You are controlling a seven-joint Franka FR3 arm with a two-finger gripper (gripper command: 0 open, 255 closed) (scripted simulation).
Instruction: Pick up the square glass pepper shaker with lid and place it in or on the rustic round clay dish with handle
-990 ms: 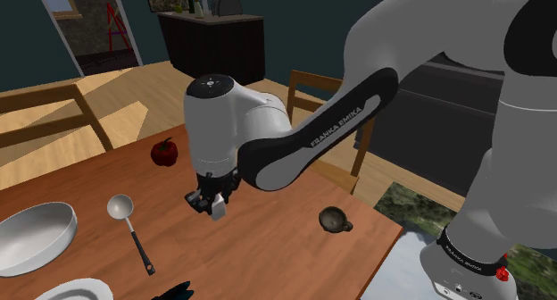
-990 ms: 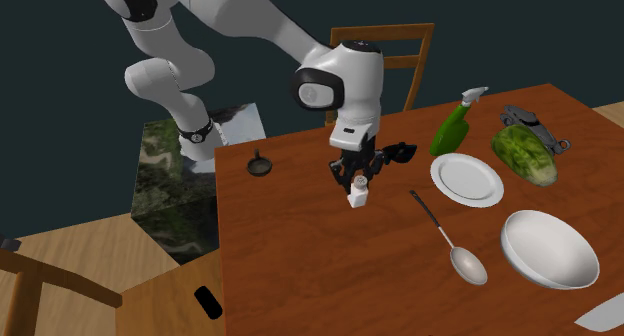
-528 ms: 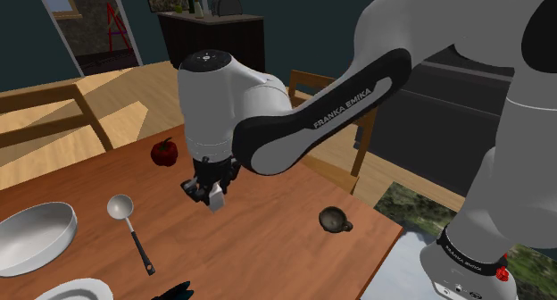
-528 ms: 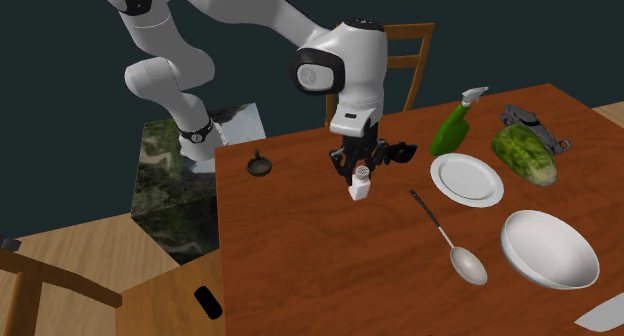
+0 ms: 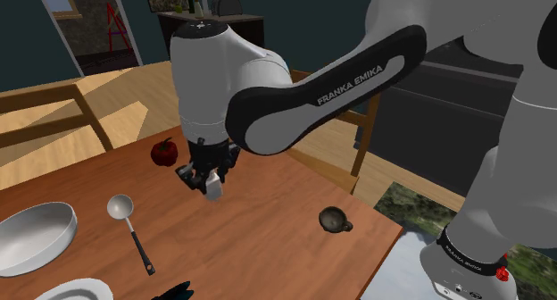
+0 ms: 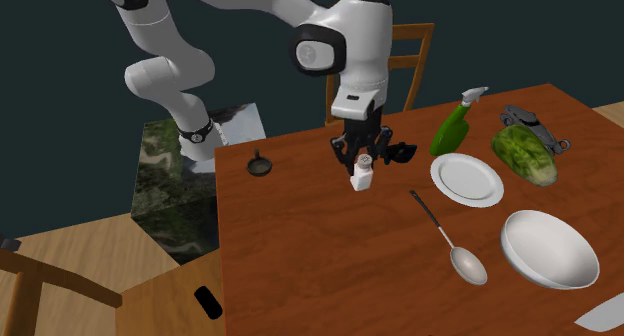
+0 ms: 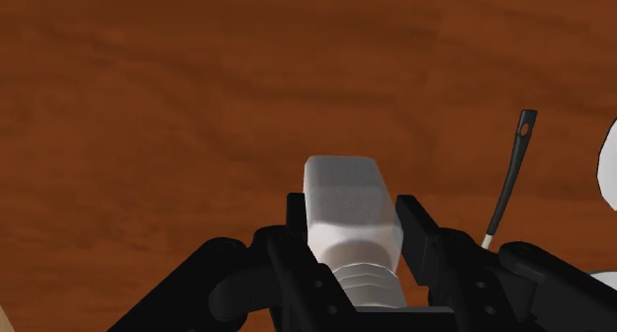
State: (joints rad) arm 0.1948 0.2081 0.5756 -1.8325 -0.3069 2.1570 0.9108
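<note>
Between the jaws of the gripper (image 7: 351, 226), clamped near its lid, a pale square shaker (image 7: 346, 194) hangs above the wooden table (image 6: 330, 269); the small dark dish (image 6: 259, 166) sits well apart, and the narrow hold could slip in transit

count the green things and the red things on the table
green: 2, spray bottle and leafy vegetable
red: 1, round fruit
total: 3

Arm (image 5: 348, 79): you can read "FRANKA EMIKA", white on its dark band.
Base ring (image 5: 470, 256): perhaps lettering, too small to read.
</note>
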